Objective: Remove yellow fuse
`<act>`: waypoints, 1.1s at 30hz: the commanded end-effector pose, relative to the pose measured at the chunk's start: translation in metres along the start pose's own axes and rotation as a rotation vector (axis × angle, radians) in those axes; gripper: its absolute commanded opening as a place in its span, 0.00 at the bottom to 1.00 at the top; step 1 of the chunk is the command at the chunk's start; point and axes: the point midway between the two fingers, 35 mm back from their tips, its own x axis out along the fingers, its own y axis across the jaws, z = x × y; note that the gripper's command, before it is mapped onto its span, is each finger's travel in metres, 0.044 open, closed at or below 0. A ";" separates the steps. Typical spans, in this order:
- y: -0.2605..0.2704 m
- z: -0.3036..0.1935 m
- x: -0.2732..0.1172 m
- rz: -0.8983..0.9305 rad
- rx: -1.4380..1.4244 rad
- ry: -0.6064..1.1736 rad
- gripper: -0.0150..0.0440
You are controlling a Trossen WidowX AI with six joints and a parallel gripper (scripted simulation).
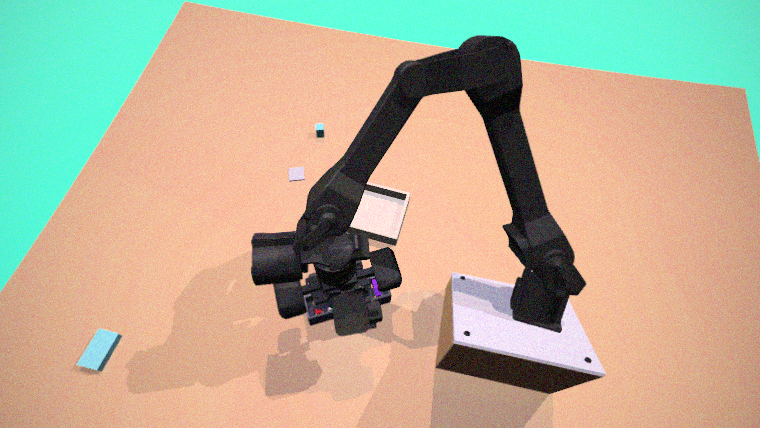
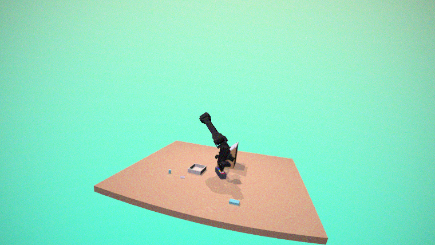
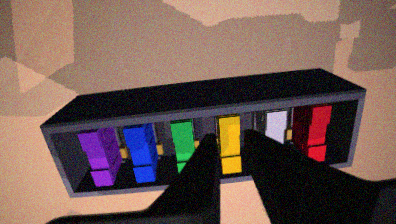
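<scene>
The yellow fuse [image 3: 230, 142] stands in its slot in the dark fuse block [image 3: 200, 96] [image 2: 222, 176], between the green fuse [image 3: 182, 136] and the white fuse [image 3: 276, 125]. My gripper [image 3: 229, 140] [image 2: 221, 170] is open a little over the block, one fingertip on each side of the yellow fuse. In the wrist view a narrow gap shows on both sides of that fuse. The fingers hide the lower parts of the green and white fuses. In the top view the gripper body hides the fingertips and the yellow fuse. The pale tray [image 1: 380, 212] [image 2: 194, 172] is empty.
Purple [image 3: 97, 150], blue [image 3: 141, 150] and red [image 3: 318, 125] fuses stand in the block. A light-blue slab [image 1: 98, 349] [image 2: 234, 202], a small dark-sided block [image 1: 319, 130] and a flat pale square [image 1: 296, 173] lie on the table. The robot's base stands on a white-topped box [image 1: 489, 340].
</scene>
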 end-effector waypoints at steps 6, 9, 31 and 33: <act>0.000 0.000 0.000 0.000 0.000 0.000 0.28; 0.000 0.000 0.000 0.000 0.000 0.000 0.25; -0.001 0.000 -0.010 -0.001 -0.001 0.000 0.25; -0.001 0.000 -0.011 -0.001 -0.002 0.000 0.25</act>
